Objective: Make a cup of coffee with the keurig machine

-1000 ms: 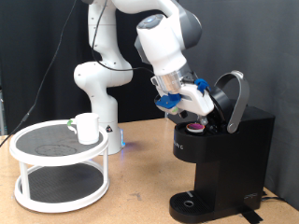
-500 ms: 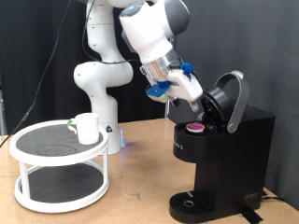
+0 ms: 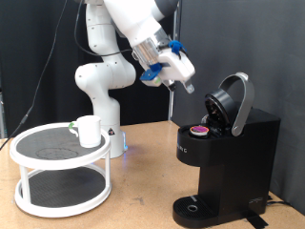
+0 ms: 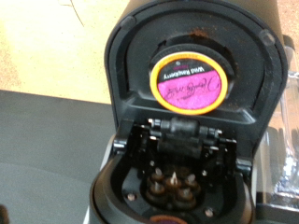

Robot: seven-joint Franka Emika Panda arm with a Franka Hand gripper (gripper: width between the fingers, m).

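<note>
— Where's the gripper (image 3: 187, 84) now?

— Upper middle of the exterior view, up and to the left of the keurig machine (image 3: 224, 153), touching nothing; nothing sits between its fingers, and they are spread wide open.

— And the machine itself?

— Lower right, boxy and matte black; its rounded lid (image 3: 234, 100) is tipped back on the hinge, which I take to be why the pod (image 3: 199, 130) can sit in the chamber; the wrist view shows that pod (image 4: 190, 83) plainly, a round thing with a glossy magenta foil top and a yellow rim, and below it the dark inside of the lid with its needle parts.

— The cup?

— The cup (image 3: 89, 131) is well apart, at the left, plain white and cylindrical; it stands on the top tier of a white two-level rack (image 3: 59, 196) with dark mesh shelves, not under the spout; the drip base (image 3: 197, 211) is bare.
</note>
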